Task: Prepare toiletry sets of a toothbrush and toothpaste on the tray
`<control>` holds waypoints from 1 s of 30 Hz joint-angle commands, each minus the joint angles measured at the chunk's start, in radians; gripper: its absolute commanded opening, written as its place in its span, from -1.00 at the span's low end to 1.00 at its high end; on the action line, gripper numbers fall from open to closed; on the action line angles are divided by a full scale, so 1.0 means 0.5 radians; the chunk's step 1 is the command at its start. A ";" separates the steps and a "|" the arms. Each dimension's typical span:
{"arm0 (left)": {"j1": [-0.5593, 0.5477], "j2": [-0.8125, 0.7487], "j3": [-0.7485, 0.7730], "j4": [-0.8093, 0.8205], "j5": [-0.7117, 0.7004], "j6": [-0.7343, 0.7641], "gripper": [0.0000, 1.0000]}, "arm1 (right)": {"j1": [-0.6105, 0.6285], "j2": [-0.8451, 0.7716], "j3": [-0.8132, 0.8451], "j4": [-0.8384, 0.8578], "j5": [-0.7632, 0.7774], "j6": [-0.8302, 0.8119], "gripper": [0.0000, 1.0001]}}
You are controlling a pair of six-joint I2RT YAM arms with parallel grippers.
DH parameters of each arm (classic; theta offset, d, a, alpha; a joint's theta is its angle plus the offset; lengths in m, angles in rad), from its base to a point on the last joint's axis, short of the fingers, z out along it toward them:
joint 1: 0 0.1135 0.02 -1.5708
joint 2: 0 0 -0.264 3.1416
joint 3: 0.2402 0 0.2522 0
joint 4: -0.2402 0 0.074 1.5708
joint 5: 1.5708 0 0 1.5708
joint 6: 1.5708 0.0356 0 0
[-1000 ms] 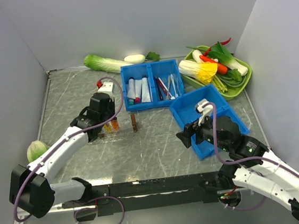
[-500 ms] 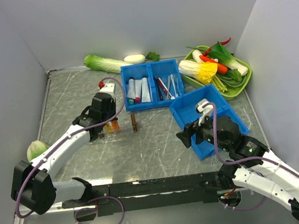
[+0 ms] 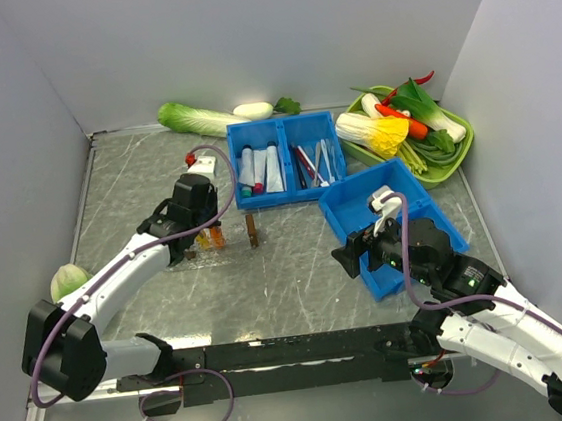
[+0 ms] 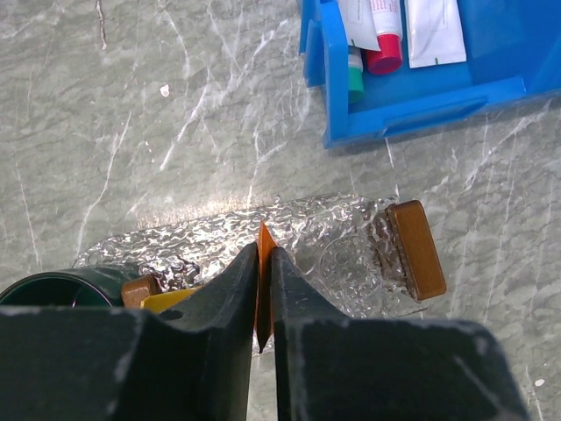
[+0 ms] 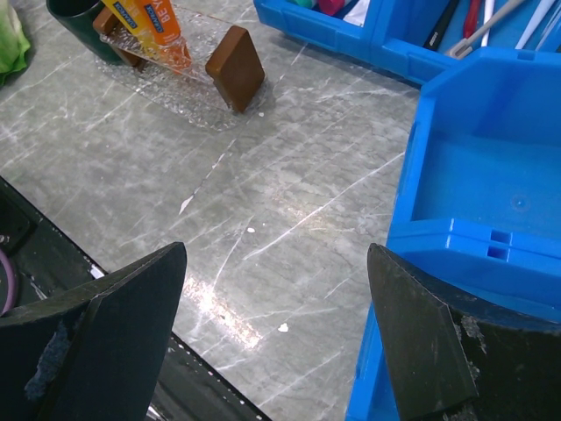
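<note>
Grey marbled tabletop [image 3: 287,270] is occupied by the clear tray [image 4: 342,237], over which the orange toothpaste [image 4: 262,263] is pinched edge-on by the left gripper [image 4: 261,289], apparently for setting beside the yellow tube [image 4: 166,301], while the right gripper [image 5: 276,263] is held spread, idle.

A grey marbled table [image 3: 287,270] carries a two-compartment blue bin [image 3: 285,198] towards the back. A second blue bin [image 3: 358,178] sits nearer and to the right of it. In the far right corner a green dish [image 3: 465,163] is piled with leafy greens, a red chilli [image 3: 391,110] and a carrot [image 3: 417,128]. A long leafy cabbage [image 3: 191,117] and a white radish [image 3: 252,111] lie along the back wall. A round green cabbage [image 3: 67,281] rests by the left wall. A brown block [image 3: 252,230] stands just in front of the two-compartment bin. A second brown block [image 4: 140,289] sits beside a dark green cup [image 4: 53,288].
</note>
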 commanded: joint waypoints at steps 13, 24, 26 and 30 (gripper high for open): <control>0.009 -0.046 0.035 0.055 -0.020 0.021 -0.24 | -0.007 -0.019 -0.021 0.058 0.036 0.010 0.83; 0.009 -0.144 -0.005 0.131 -0.019 0.036 -0.05 | -0.007 -0.009 -0.027 0.064 0.039 0.007 0.83; 0.009 -0.178 -0.014 0.150 -0.023 0.039 -0.03 | -0.007 -0.009 -0.024 0.064 0.039 0.007 0.83; 0.009 -0.260 -0.057 0.214 -0.001 0.061 0.03 | -0.007 -0.012 -0.027 0.064 0.054 0.010 0.83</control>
